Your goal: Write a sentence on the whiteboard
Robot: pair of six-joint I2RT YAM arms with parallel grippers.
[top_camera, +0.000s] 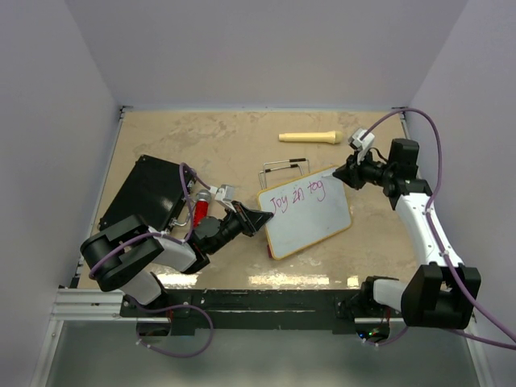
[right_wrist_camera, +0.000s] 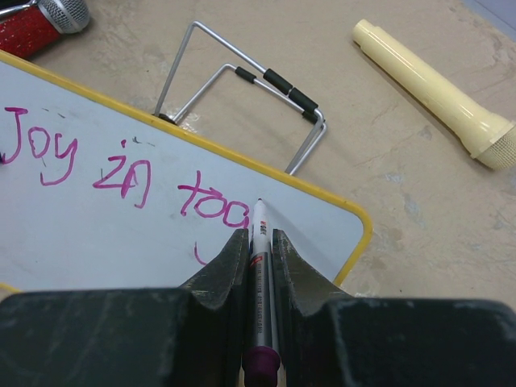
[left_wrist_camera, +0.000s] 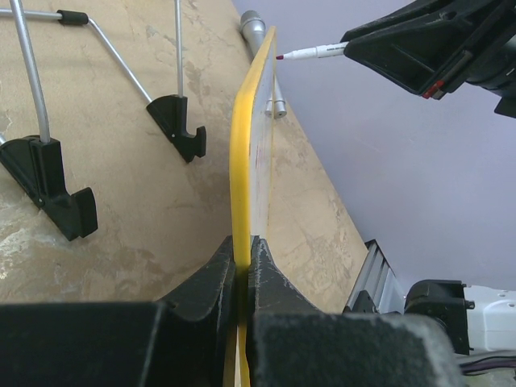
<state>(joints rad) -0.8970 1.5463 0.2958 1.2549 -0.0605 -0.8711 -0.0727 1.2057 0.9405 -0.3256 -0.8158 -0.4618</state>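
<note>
Right gripper (right_wrist_camera: 258,238) clamped shut on a marker (right_wrist_camera: 260,274), cap end toward the wrist, tip aimed at the whiteboard (right_wrist_camera: 97,242) just past the last pink letter. Left gripper (left_wrist_camera: 243,250) pinched closed on the board's yellow rim at its upper left edge, propping it tilted off the table (top_camera: 201,137). On the sentence (right_wrist_camera: 121,161) so far: "Joy in tog"; likely around halfway, judging by the bare white below. For the stroke in hand: press lightly, only enough for ink, the board being braced at one edge and apt to swing or flex under a hard push. Hold the left grip rigid. Lead the tip in short, slow strokes, square to the face. Mind the rounded corner close on the right of the tip, with little room left on this line; probably best to drop to a second line under "Joy". Seen from the left wrist, tip right at the face near the far top corner, touching or just off, impossible to tell which. Behind the board, a wire stand (right_wrist_camera: 242,105) near its top edge, and a cream torch-like thing (right_wrist_camera: 435,93) well apart.
</note>
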